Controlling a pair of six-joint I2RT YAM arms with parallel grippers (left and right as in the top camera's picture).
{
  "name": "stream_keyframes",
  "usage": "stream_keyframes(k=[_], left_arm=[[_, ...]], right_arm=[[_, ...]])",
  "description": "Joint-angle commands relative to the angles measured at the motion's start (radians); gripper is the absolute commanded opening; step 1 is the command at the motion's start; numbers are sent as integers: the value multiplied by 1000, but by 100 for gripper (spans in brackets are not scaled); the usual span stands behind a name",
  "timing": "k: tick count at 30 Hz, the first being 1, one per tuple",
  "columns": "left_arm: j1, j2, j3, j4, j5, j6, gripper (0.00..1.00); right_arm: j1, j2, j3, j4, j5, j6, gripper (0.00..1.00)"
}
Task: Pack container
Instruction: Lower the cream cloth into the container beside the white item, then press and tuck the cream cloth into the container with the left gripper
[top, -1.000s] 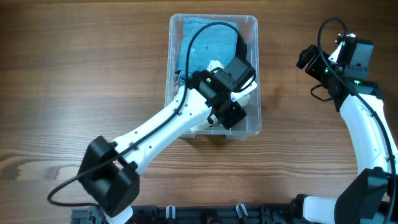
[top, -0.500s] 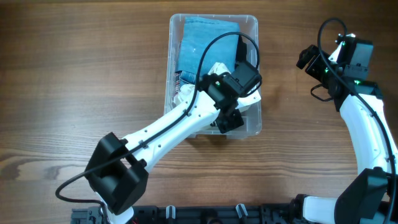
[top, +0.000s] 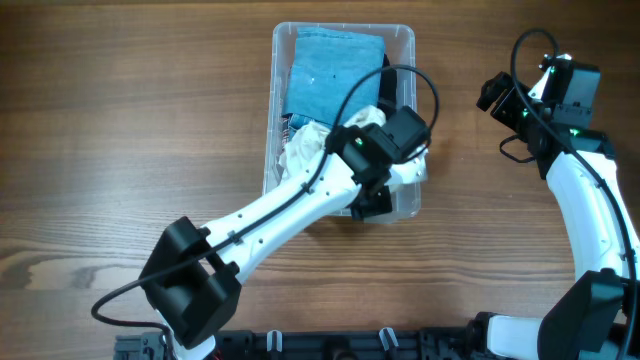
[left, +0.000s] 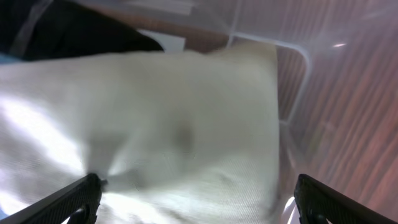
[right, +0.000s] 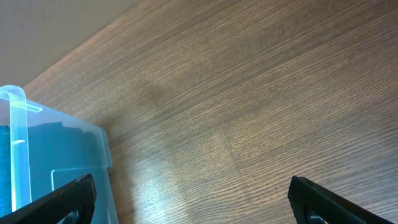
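Container (top: 402, 33), white label (left: 163, 39) blurred unreadable, blue cloth (top: 335, 65), white cloth (top: 303, 152) inside

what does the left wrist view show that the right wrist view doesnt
Only the left wrist view: a white cloth seen close up from inside the bin, filling most of the frame under the left hand.

Only the right wrist view: the bare wooden table, seen from outside the bin, and blue fabric at the left edge. The right hand hangs over bare wood.

Both: part of the clear container, a corner in each, and the view's own hand with its fingers spread wide and nothing held.
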Motion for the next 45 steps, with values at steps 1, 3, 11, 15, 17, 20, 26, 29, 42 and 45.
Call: stream_keyframes(k=[1, 3, 11, 15, 17, 20, 26, 29, 42, 45], left_arm=[[-30, 12, 23, -7, 9, 56, 100], [-32, 12, 23, -11, 13, 84, 100], [-32, 11, 23, 37, -97, 102, 100], [-32, -10, 23, 181, -238, -52, 100], [-29, -39, 23, 268, -246, -157, 100], [-21, -84, 23, 356, -245, -365, 100], [-14, -126, 23, 220, -92, -504, 100], [-12, -126, 23, 178, -56, -528, 100], [134, -127, 17, -90, -230, -1416, 96], [146, -127, 17, -96, -222, -1416, 32]], right_arm=[[-4, 6, 23, 3, -9, -18, 100], [-4, 6, 23, 3, -9, -18, 100], [-4, 6, 23, 3, -9, -18, 100], [-4, 6, 23, 3, -9, -18, 100], [-4, 6, 23, 3, -9, -18, 100], [-4, 6, 23, 3, -9, -17, 100], [-4, 6, 23, 3, -9, -18, 100], [-4, 6, 23, 3, -9, -18, 100], [-4, 6, 23, 3, -9, -18, 100], [-4, 6, 23, 3, -9, -18, 100]])
